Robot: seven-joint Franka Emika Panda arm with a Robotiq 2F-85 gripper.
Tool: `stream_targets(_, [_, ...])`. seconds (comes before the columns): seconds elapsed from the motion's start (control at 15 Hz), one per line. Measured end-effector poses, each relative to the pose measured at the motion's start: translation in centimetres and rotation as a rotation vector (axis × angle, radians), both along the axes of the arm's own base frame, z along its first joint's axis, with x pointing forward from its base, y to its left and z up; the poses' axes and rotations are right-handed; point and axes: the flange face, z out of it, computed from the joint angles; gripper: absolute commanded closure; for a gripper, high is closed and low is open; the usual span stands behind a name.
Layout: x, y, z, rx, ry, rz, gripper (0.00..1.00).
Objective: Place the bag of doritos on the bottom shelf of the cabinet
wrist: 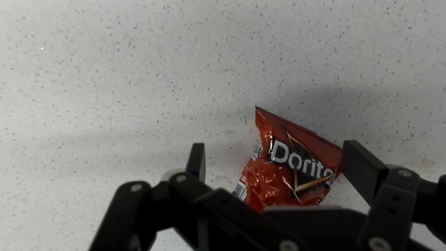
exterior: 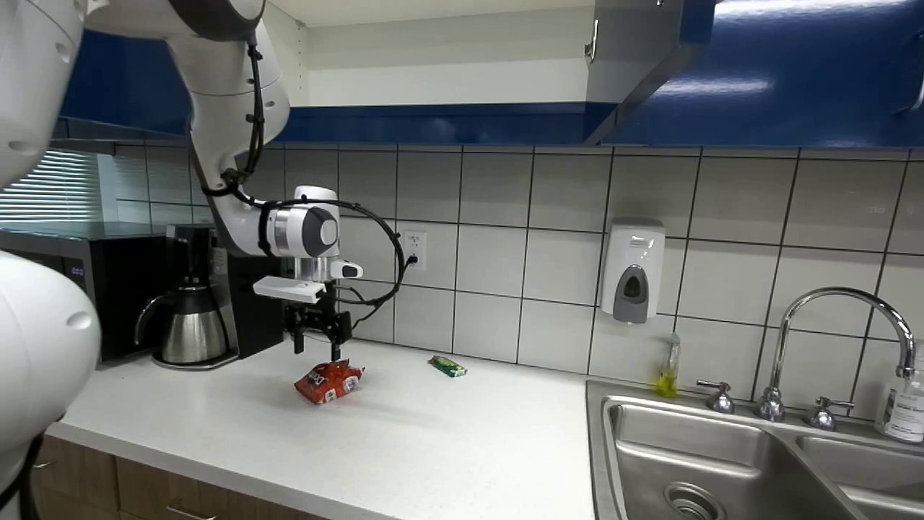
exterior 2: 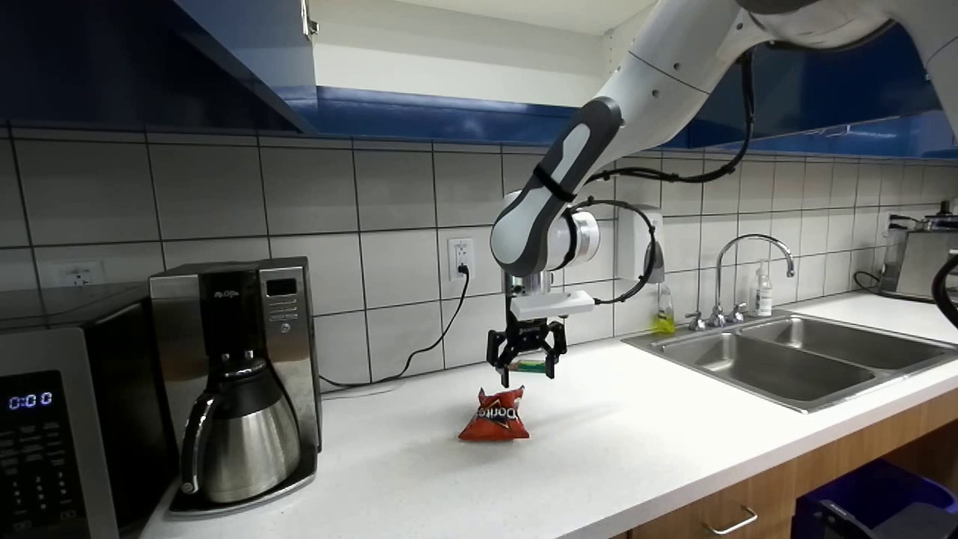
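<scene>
Two stages, grasping and placing, appear to remain; lining up for the grasp looks like the step in hand. The cabinet (exterior: 433, 124), its door (exterior: 639, 54) swung out, is above the tool (exterior 2: 528, 373). Below the tool is the desk (exterior 2: 389, 479). The tool points down, fingers (wrist: 364, 170) spread, holding nothing. The bag of doritos (exterior 2: 494, 419) rests on the desk just beneath it; no fingertip brushes the bag's top. The next move probably calls for centring over the bag, lowering, and pinching it gently.

Both exterior views show the cabinet's white interior (exterior: 462, 65), absent from the wrist view; the top of its bottom shelf seems hidden behind the blue lower edge. The wrist view alone shows the bag sitting off-centre, nearer one finger. In an exterior view a green packet (exterior: 447, 366) lies well apart from the tool; in an exterior view the same packet (exterior 2: 531, 366) peeps between the fingers, evidently from behind.
</scene>
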Motion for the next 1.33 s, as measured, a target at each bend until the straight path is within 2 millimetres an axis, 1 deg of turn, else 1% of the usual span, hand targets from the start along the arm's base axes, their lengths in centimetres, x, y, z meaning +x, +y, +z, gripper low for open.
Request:
stream_targets(0.33, [2.2, 1.2, -1.9, -0.002, -0.001, 0.023, 0.0])
stream_targets(0.6, [3.6, 1.5, -3.2, -0.004, 0.001, 0.025, 0.0])
stream_targets(1.0, [4.7, 1.4, -4.9, -0.008, 0.007, 0.028, 0.0])
stream_targets(1.33, [5.5, 1.3, -5.6, -0.012, 0.006, 0.025, 0.0])
